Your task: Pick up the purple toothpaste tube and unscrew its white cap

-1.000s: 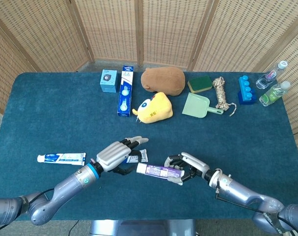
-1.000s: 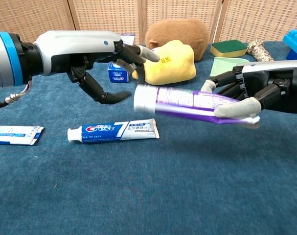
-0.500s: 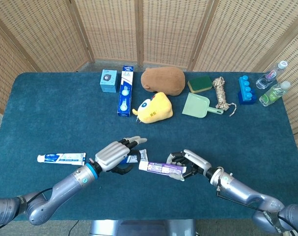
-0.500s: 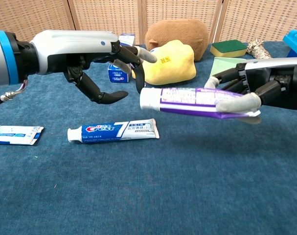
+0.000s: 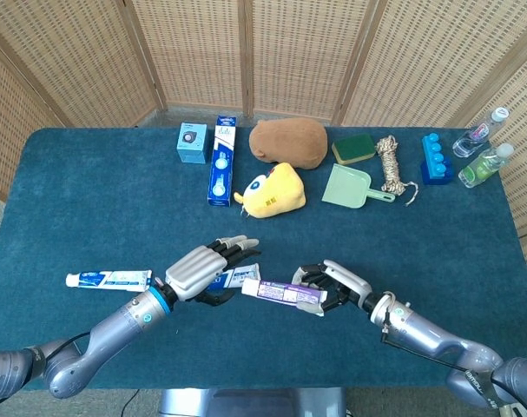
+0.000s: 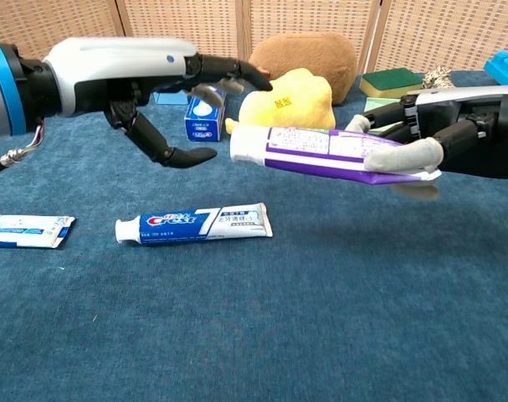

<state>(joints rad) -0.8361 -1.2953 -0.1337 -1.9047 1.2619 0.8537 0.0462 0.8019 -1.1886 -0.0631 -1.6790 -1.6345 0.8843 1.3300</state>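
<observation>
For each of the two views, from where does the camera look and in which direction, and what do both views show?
Head view: high above the near edge, looking down on the dark blue table; both forearms and hands show.
Chest view: lower, above the table, looking forward and down toward the wicker screen; left hand and right hand fill the sides.
Shared: the purple toothpaste tube with white cap, held by the right hand; the left hand open beside the cap; the yellow plush toy.

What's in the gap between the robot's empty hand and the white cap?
Nothing. In the chest view only air separates the left hand from the white cap; the blue toothpaste tube lies lower, on the table.
</observation>
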